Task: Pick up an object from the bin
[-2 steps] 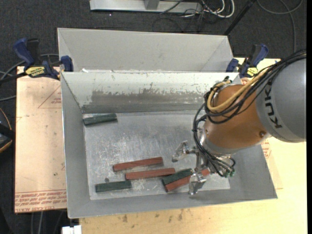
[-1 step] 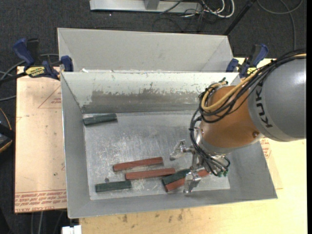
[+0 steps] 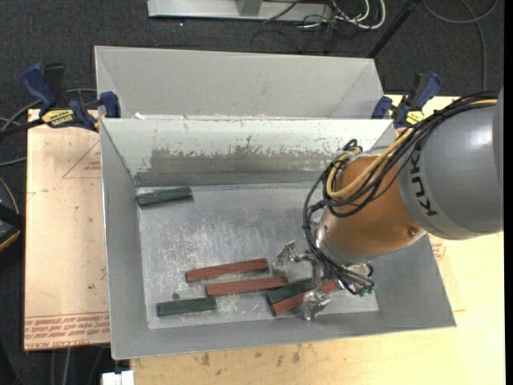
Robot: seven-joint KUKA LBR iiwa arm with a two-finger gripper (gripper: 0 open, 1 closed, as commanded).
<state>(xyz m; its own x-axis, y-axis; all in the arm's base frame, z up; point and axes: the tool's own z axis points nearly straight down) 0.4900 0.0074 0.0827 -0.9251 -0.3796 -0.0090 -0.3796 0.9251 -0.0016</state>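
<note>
- Claw (image 3: 301,282) sat low over the front-right floor of the bin (image 3: 120,239), jaws apart, one toward the bin's back and one toward its front. Nothing was lifted or clamped, as far as could be seen.
- Between them lay a short green bar (image 3: 282,296), flat on the floor and angled a bit, w/ a reddish piece tight along its front edge. It was partly hidden under the wrist.
- Right end of lower red-brown bar (image 3: 244,286) lay just beside it, touching or nearly; couldn't tell which. Upper red-brown bar (image 3: 227,272) lay just behind that.
- Handling, my guess: rigid, straight, light, prob. wood or plastic. Faces looked smooth, so it could slip if pinched at a corner. Not fragile.
- Best hold, prob.: across the narrow width, near mid-length, on the flat sides. Risk = neighbour bar caught in the same pinch.
- Look: slim rectangular stick, dark green top, squared ends.
- Elsewhere: long green bar (image 3: 186,306) front-left and another green bar (image 3: 164,196) back-left, both well apart from claw.
</note>
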